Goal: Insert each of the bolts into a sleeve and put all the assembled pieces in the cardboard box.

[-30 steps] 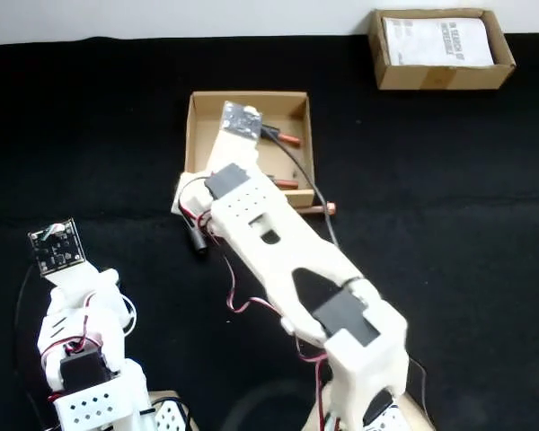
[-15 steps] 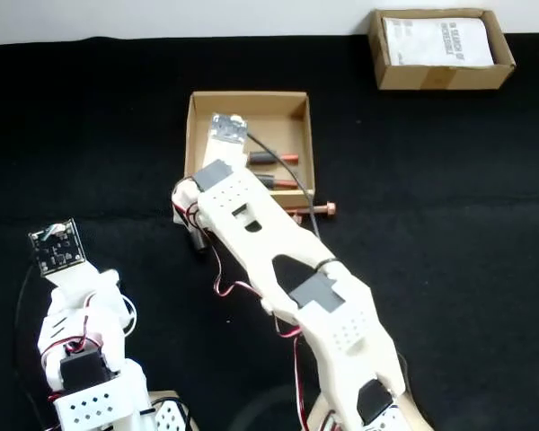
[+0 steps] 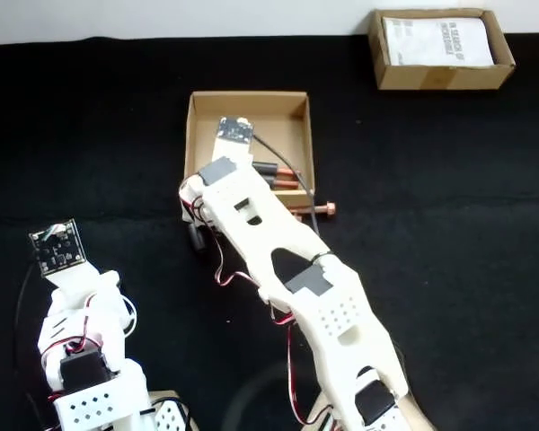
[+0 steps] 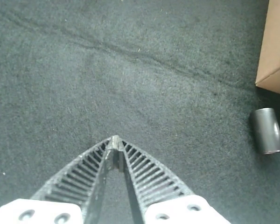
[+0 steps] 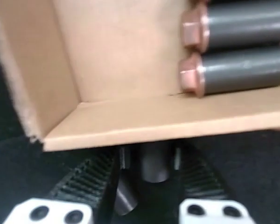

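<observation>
now sleeve pickup: right gripper [image 5: 147, 157] jaws apart around the sleeve [image 5: 154, 171] beside the box [image 5: 144, 122]. next: close w/o knocking it. left gripper [image 4: 115, 140] pinched together, empty.

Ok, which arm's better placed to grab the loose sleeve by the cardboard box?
Right. The right gripper sits open just outside the box wall, straddling the sleeve. The left gripper is shut over bare cloth, off to the side of it.
</observation>
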You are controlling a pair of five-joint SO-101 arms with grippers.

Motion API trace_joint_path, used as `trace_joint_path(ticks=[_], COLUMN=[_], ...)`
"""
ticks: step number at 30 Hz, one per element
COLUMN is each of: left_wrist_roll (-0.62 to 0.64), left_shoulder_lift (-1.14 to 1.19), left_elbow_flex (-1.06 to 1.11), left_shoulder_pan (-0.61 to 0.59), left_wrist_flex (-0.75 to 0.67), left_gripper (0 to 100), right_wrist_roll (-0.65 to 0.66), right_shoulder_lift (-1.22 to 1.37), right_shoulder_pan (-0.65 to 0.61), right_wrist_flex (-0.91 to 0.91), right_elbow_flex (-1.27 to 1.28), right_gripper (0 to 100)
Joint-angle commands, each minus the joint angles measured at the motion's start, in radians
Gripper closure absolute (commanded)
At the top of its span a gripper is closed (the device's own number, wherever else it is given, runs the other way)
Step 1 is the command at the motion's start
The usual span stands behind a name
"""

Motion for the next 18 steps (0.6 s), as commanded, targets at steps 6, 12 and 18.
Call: trace_joint_path(ticks=[6, 12, 18], left_wrist_roll=[-0.011, -0.011, -0.006], left_shoulder_lift=[-0.007, -0.002, 0.001], left_elbow_flex=[0.016, 0.016, 0.016], left_shoulder_pan=[0.007, 0.007, 0.007], left_wrist_flex=[0.000, 0.000, 0.000], left_gripper=[99, 99, 99], right_wrist_roll=[0.018, 0.141, 0.371], right_shoulder_lift=[0.002, 0.004, 0.004], right_shoulder_pan=[0.064, 0.081, 0.131], right_wrist_flex=[0.193, 0.460, 0.550], right_elbow_flex=[-0.289, -0.714, -1.110], right_gripper=[99.1, 99.1, 99.1])
